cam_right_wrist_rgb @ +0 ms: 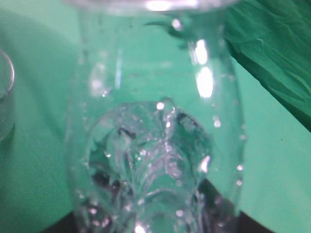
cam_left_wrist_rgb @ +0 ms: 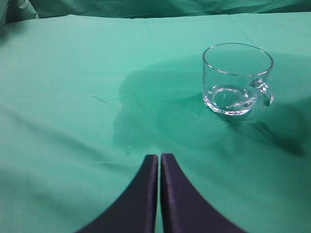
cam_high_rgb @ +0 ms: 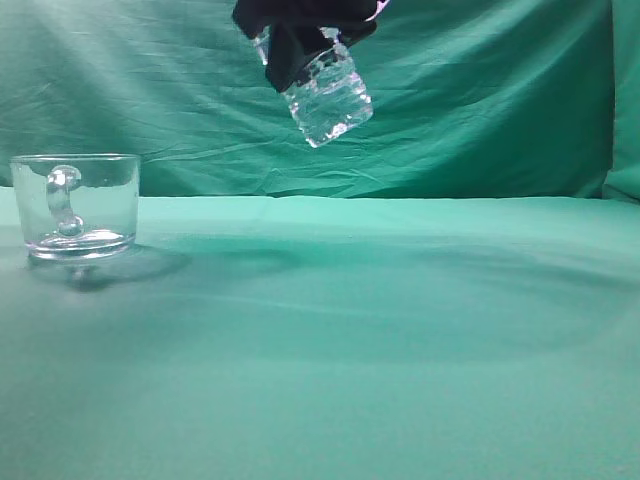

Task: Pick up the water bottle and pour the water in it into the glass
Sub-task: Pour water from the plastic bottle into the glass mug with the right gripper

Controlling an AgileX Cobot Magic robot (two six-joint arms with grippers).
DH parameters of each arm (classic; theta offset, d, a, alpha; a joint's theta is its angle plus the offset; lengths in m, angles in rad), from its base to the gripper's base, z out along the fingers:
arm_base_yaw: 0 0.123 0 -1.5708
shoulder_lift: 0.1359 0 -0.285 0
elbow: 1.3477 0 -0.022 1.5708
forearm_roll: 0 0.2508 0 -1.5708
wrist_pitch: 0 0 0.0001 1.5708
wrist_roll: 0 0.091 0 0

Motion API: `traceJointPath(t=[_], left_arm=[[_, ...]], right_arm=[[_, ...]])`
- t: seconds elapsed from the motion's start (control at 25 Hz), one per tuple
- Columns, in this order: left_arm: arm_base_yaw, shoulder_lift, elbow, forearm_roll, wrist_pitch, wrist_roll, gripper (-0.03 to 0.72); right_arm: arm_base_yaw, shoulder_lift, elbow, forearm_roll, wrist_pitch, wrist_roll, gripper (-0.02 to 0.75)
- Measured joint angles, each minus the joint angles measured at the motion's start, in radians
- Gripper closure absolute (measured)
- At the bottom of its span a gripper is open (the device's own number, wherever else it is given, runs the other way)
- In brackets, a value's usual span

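My right gripper point(cam_high_rgb: 292, 45) is shut on the clear ribbed water bottle point(cam_high_rgb: 328, 98) and holds it tilted high above the table; its upper part runs out of the top of the exterior view. The bottle fills the right wrist view point(cam_right_wrist_rgb: 150, 145), with water and bubbles in it. The glass point(cam_high_rgb: 75, 205), short and wide with a looped handle, stands upright at the far left. It also shows in the left wrist view point(cam_left_wrist_rgb: 237, 80), and its edge in the right wrist view point(cam_right_wrist_rgb: 5, 97). My left gripper point(cam_left_wrist_rgb: 159, 158) is shut and empty, well above the cloth, short of the glass.
A green cloth point(cam_high_rgb: 380, 320) covers the table and hangs as a backdrop point(cam_high_rgb: 480, 100). A darker patch point(cam_left_wrist_rgb: 146, 107) lies on the cloth right of the glass.
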Motion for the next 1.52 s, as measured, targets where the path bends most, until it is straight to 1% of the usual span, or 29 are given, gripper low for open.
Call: traceJointPath(t=[0.2,0.32,0.48,0.52,0.56,0.64,0.8,1.28,1.52], left_arm=[[0.0,0.0,0.0,0.0,0.0,0.0,0.688],[0.0,0.0,0.0,0.0,0.0,0.0,0.688],[0.0,0.0,0.0,0.0,0.0,0.0,0.688],[0.0,0.0,0.0,0.0,0.0,0.0,0.688],[0.0,0.0,0.0,0.0,0.0,0.0,0.688],[0.0,0.0,0.0,0.0,0.0,0.0,0.688],[0.0,0.0,0.0,0.0,0.0,0.0,0.688],[0.0,0.0,0.0,0.0,0.0,0.0,0.688],[0.0,0.0,0.0,0.0,0.0,0.0,0.688]], right_arm=[[0.069,0.126,-0.132,0.0,0.145,-0.155,0.458],[0.101,0.199,-0.22,0.004,0.204,-0.217,0.458],[0.121,0.274,-0.306,0.007,0.229,-0.254,0.458],[0.125,0.288,-0.321,0.007,0.231,-0.272,0.498],[0.128,0.298,-0.334,0.004,0.231,-0.288,0.484],[0.131,0.313,-0.346,-0.015,0.231,-0.309,0.484],[0.137,0.327,-0.353,-0.091,0.233,-0.324,0.484],[0.138,0.328,-0.353,-0.394,0.245,-0.343,0.484],[0.138,0.328,-0.353,-0.495,0.264,-0.345,0.484]])
